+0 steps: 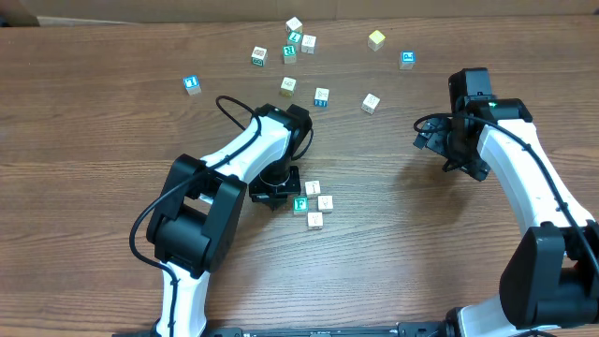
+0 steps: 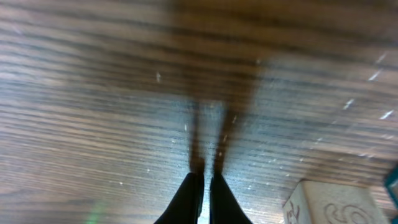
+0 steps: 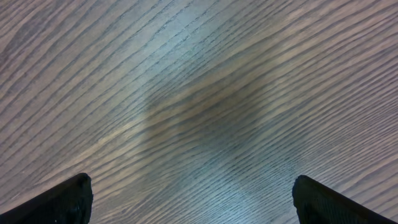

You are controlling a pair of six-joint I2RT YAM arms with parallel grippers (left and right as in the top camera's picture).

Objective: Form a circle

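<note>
The circle (image 1: 324,202) is so far only a small clump of four cubes in the middle of the surface (image 1: 112,140), with the green-faced cube (image 1: 301,205) on its left side. The left gripper (image 2: 204,186) sits just left of that clump, its jaws pressed together and holding nothing, tips low over the wood.

With closed jaws it can serve as a blunt pusher. The step seems to call for short, slow nudges against one cube face at a time, so the neighbours do not scatter. The wrist view is blurred, so I cannot tell whether the tips touch the cream cube (image 2: 333,202) at lower right.

More loose cubes (image 1: 321,96) lie along the far side. The left arm bends in from the near left. The right gripper (image 3: 193,199) hangs wide open and empty over bare wood on the right.
</note>
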